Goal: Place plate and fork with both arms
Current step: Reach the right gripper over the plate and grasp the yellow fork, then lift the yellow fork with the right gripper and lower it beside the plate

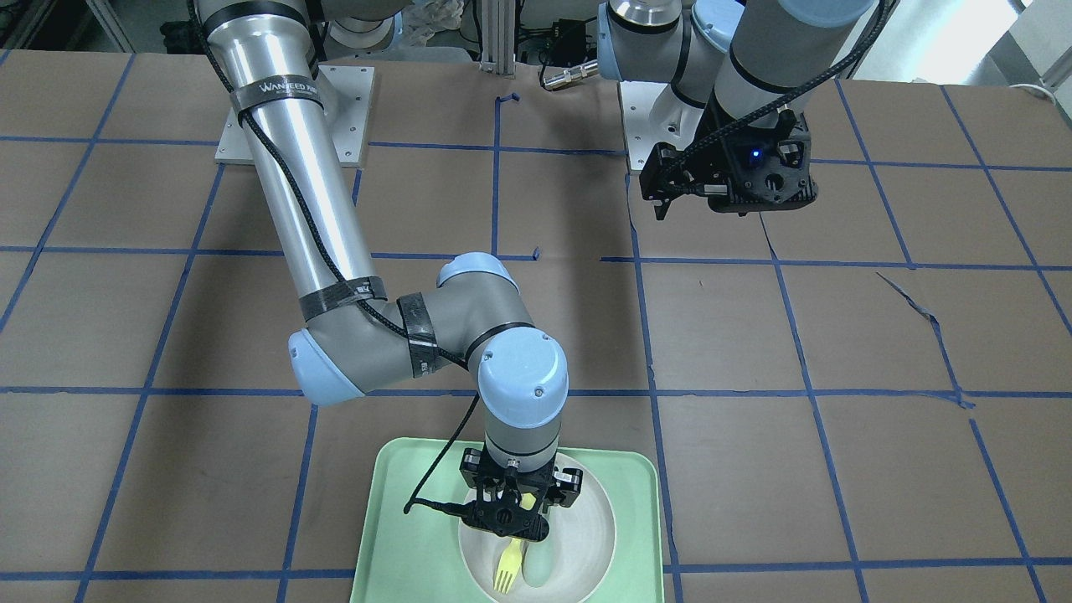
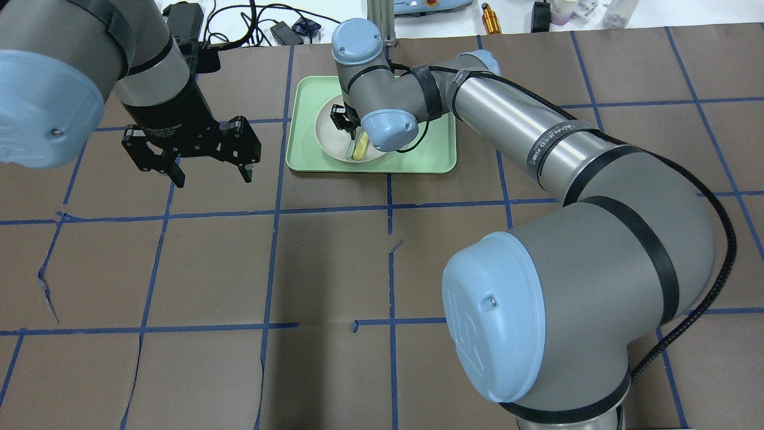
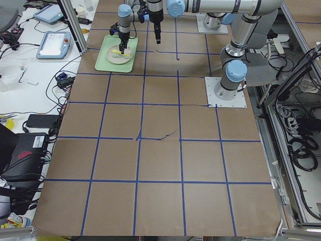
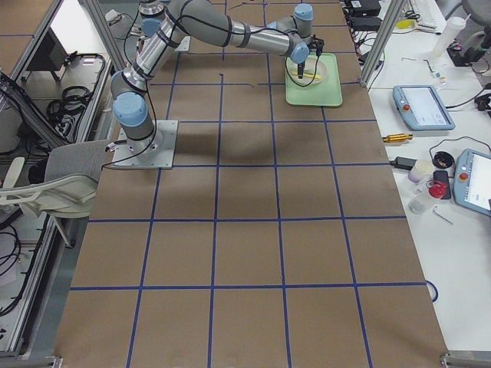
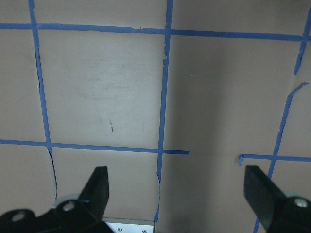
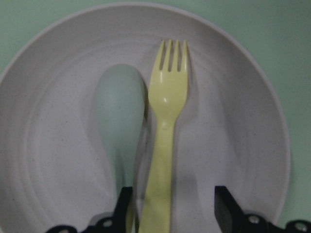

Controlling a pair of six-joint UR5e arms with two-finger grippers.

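Observation:
The white plate (image 6: 233, 121) lies on the mint-green tray (image 1: 402, 536). The yellow fork (image 6: 167, 97) lies in the plate, tines pointing away from the wrist, next to a pale grey-green spoon (image 6: 119, 111). My right gripper (image 6: 172, 204) is low over the plate and open, its fingers on either side of the fork's handle, the left one close to the spoon. It also shows in the front view (image 1: 512, 519), above the fork (image 1: 507, 569). My left gripper (image 2: 213, 176) is open and empty, held above the bare table to the left of the tray.
The tray (image 2: 436, 149) sits at the far middle of the brown table, which is marked with blue tape lines. Past the far edge, on a white bench, lie cables and small devices (image 2: 286, 30). The left wrist view shows only table and tape (image 5: 165, 97).

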